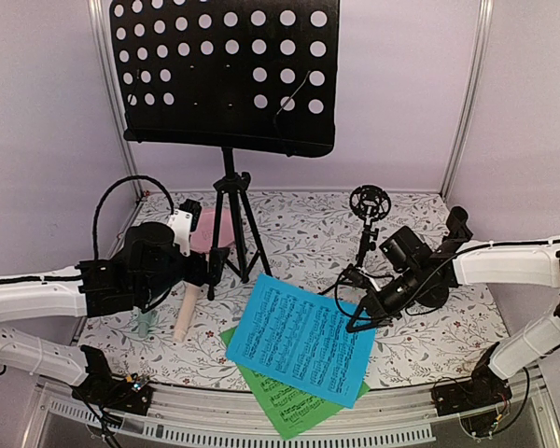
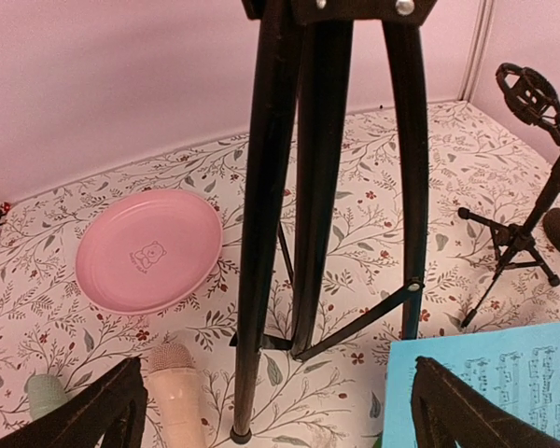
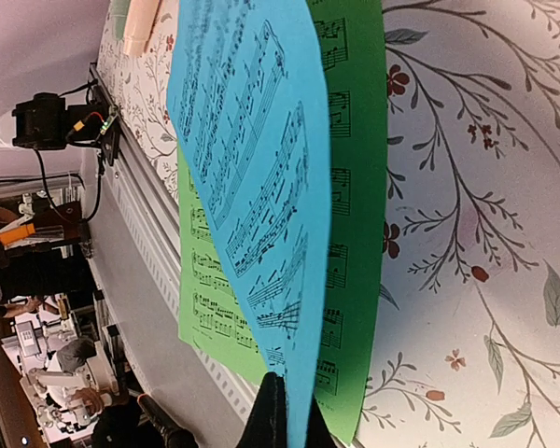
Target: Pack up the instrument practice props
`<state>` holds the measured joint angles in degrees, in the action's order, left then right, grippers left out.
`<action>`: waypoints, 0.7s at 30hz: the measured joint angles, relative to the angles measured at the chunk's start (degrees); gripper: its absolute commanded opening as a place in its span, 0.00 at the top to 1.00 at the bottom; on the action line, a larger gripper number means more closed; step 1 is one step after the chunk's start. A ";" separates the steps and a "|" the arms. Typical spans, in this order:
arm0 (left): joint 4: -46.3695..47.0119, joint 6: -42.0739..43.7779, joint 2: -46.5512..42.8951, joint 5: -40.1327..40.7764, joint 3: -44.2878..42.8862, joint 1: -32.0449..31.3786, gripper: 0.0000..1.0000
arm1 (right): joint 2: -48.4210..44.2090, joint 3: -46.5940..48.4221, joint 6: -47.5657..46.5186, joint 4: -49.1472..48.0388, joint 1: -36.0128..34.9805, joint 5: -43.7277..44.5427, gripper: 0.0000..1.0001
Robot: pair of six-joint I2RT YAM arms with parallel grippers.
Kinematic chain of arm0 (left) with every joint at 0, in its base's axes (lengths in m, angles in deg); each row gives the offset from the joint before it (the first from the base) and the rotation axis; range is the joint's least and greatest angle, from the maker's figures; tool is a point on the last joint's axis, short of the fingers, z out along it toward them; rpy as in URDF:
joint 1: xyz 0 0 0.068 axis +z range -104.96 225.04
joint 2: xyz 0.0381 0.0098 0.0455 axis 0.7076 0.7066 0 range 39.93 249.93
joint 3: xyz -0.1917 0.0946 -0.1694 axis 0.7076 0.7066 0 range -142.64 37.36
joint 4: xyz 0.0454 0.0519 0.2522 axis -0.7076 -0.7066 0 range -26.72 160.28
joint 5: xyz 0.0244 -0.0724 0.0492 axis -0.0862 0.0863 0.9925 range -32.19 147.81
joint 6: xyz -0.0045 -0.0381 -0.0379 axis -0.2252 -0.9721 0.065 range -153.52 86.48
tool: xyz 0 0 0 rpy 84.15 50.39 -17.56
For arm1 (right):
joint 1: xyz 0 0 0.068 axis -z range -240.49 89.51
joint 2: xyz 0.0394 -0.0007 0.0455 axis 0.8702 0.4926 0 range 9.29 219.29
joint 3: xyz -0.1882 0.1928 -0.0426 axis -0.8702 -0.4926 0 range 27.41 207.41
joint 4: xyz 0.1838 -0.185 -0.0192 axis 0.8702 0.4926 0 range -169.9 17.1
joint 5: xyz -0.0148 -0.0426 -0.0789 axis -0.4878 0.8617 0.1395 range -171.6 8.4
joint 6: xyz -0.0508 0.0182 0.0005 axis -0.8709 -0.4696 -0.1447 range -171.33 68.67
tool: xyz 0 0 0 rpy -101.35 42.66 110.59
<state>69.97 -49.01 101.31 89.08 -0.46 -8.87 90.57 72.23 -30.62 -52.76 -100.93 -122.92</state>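
Note:
The black perforated music desk (image 1: 226, 75) stands on its tripod legs (image 1: 231, 219) at the back. My left gripper (image 1: 203, 271) is open in front of the legs (image 2: 261, 233), with one leg between its fingers (image 2: 98, 415) and not touching them. The peach microphone (image 1: 186, 314) and mint-green microphone (image 1: 145, 323) lie below it; both show in the left wrist view, peach (image 2: 175, 397) and mint-green (image 2: 45, 394). My right gripper (image 1: 359, 319) is shut on the right edge of the blue music sheet (image 1: 299, 338), lowering it onto the green sheet (image 1: 289, 403). In the right wrist view the fingers (image 3: 269, 415) pinch the blue sheet (image 3: 252, 140) above the green sheet (image 3: 355, 187).
A pink round plate (image 1: 216, 229) lies behind the tripod legs; it also shows in the left wrist view (image 2: 149, 250). A small black microphone tripod with a shock mount (image 1: 365, 233) stands right of centre. The table's metal front rail (image 1: 261, 425) lies under the green sheet's lower end.

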 measured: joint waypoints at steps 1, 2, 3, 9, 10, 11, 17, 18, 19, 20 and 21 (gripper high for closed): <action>0.00 -0.02 -0.04 -0.17 0.00 0.02 0.01 | 1.49 -0.04 -0.07 -0.48 -0.07 -0.20 1.00; 0.00 -0.07 -0.11 -0.33 0.00 0.04 0.01 | 2.51 -0.04 -0.04 -0.87 -0.07 -0.31 1.00; -0.02 -0.17 -0.24 -0.59 0.02 0.04 0.01 | 3.56 -0.04 -0.11 -1.36 -0.11 -0.39 1.00; 0.00 -0.22 -0.96 -0.98 0.17 0.04 0.01 | 8.68 2.95 -1.49 -1.01 -0.11 3.56 0.97; 0.00 -0.22 -0.96 -1.03 0.20 0.04 0.01 | 9.44 3.85 -1.84 -0.92 -0.09 4.68 0.94; 0.00 -0.22 -0.98 -1.05 0.22 0.04 0.01 | 10.05 4.68 -2.27 -0.81 -0.09 5.70 0.91; 0.00 -0.22 -1.01 -1.18 0.28 0.04 0.01 | 11.96 6.23 -3.13 0.02 -0.09 11.82 0.67; 0.00 -0.20 -1.03 -1.20 0.28 0.04 0.01 | 12.02 6.23 -3.23 0.28 -0.09 12.94 0.65; 0.00 -0.20 -1.05 -1.22 0.28 0.04 0.01 | 12.02 6.23 -3.21 0.52 -0.09 13.99 0.61; 0.00 -0.20 -1.05 -1.25 0.31 0.04 0.01 | 12.02 6.25 -3.30 0.72 -0.11 15.08 0.58; 0.00 -0.20 -1.05 -1.25 0.31 0.04 0.01 | 12.02 6.25 -3.23 0.96 -0.11 16.06 0.53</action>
<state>69.97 -49.21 100.27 87.83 -0.16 -8.83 102.59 78.48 -33.86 -51.80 -101.04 -106.85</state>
